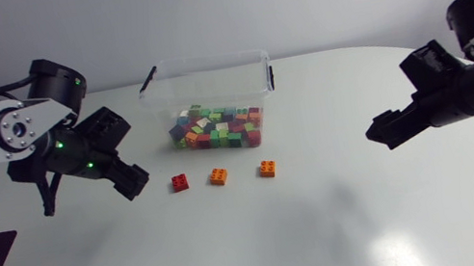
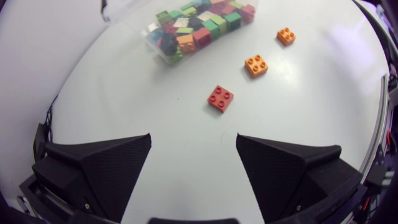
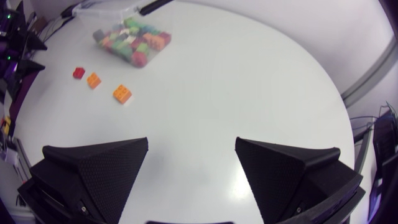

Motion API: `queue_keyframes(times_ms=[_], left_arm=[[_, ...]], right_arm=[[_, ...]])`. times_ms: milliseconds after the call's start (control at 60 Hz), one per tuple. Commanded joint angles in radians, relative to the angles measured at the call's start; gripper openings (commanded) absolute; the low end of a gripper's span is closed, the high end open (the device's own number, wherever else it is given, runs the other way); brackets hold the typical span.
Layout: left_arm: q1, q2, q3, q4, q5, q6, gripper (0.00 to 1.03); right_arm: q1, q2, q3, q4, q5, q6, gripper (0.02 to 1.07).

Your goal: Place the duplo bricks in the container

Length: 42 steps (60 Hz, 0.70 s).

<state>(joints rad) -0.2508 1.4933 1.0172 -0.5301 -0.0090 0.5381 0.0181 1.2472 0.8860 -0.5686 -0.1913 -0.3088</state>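
You have the left gripper [image 2: 193, 140] and right gripper [image 3: 191, 142] spread wide, holding nothing. A red square duplo brick [image 1: 179, 182], a middle orange brick [image 1: 218, 176] and an outer orange brick [image 1: 267, 168] sit studs-up in a row parallel to the clear plastic container's [image 1: 205, 59] long side, just outside it.

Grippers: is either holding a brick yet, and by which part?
Neither. The left gripper and right gripper are open, nothing between their fingers. The red brick and two orange bricks lie on the table.
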Motion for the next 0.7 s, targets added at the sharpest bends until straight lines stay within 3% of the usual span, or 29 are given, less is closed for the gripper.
queue_keyframes(times_ms=[0, 183, 317, 500, 683], left_arm=[[-0.024, 0.059, 0.040, -0.022, 0.029, 0.132, 0.95], [-0.033, 0.183, 0.144, -0.088, 0.122, 0.252, 0.95], [-0.018, 0.291, 0.224, -0.111, 0.141, 0.344, 0.95], [-0.015, 0.372, 0.265, -0.123, 0.164, 0.431, 0.92], [-0.018, 0.489, 0.353, -0.142, 0.179, 0.468, 0.84]], right_arm=[[-0.001, 0.129, 0.073, -0.105, -0.019, -0.161, 1.03], [0.025, 0.110, 0.059, -0.053, -0.036, -0.245, 1.03], [0.031, 0.204, 0.143, -0.149, -0.194, -0.260, 1.03], [0.167, 0.230, 0.117, -0.120, -0.105, -0.293, 1.03], [0.238, 0.250, 0.128, -0.070, -0.102, -0.316, 1.01]])
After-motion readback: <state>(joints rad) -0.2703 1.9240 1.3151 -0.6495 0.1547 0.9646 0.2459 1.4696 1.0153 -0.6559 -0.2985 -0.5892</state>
